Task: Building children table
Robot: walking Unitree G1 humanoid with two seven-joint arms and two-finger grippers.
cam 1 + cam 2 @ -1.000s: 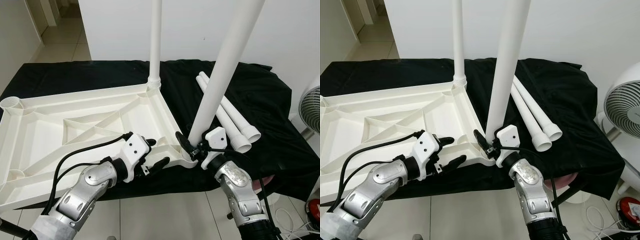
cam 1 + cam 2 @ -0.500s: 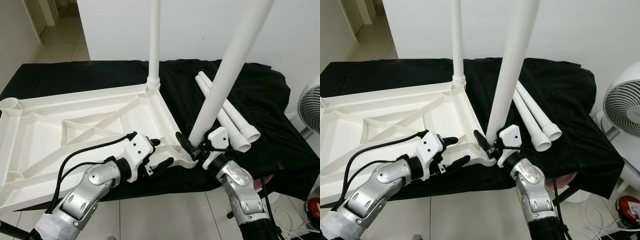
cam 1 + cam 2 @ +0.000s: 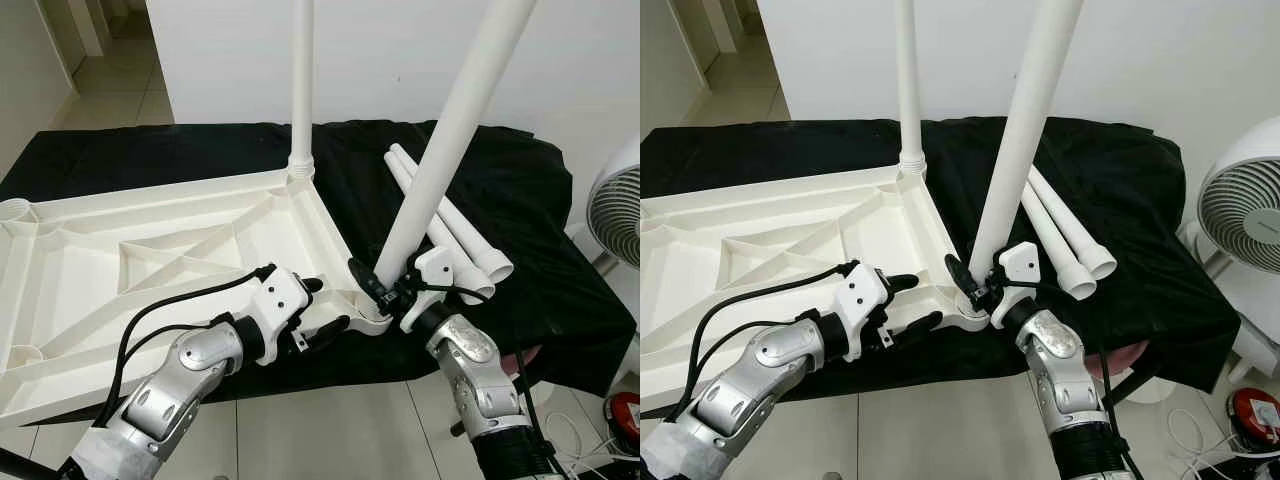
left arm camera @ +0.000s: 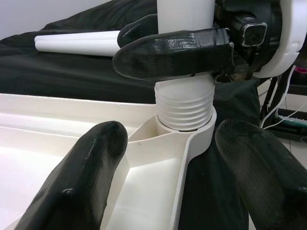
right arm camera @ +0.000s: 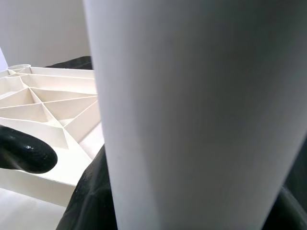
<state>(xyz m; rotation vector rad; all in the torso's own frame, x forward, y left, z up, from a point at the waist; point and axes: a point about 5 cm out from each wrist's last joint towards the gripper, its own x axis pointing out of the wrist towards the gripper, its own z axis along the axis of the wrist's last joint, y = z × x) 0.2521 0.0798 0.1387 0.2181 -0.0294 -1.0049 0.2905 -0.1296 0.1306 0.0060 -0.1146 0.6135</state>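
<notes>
A white tabletop (image 3: 150, 260) lies upside down on a black cloth. One white leg (image 3: 301, 80) stands upright in its far corner. A second leg (image 3: 450, 140) leans to the right, its threaded end (image 4: 184, 108) sitting in the near corner socket (image 3: 372, 320). My right gripper (image 3: 385, 290) is shut on this leg just above the thread. My left gripper (image 3: 322, 304) is open and straddles the tabletop's near rim beside the socket, its fingers (image 4: 91, 177) on either side of the rim. Two spare legs (image 3: 455, 230) lie on the cloth.
The cloth-covered table (image 3: 520, 210) ends just in front of my arms, with tiled floor below. A white fan (image 3: 1245, 215) stands at the right. A red object (image 3: 625, 412) and cables lie on the floor at the right. A white wall is behind.
My left gripper has slid a little closer to the corner socket. The held leg's lean has shifted slightly. The camera has moved a bit.
</notes>
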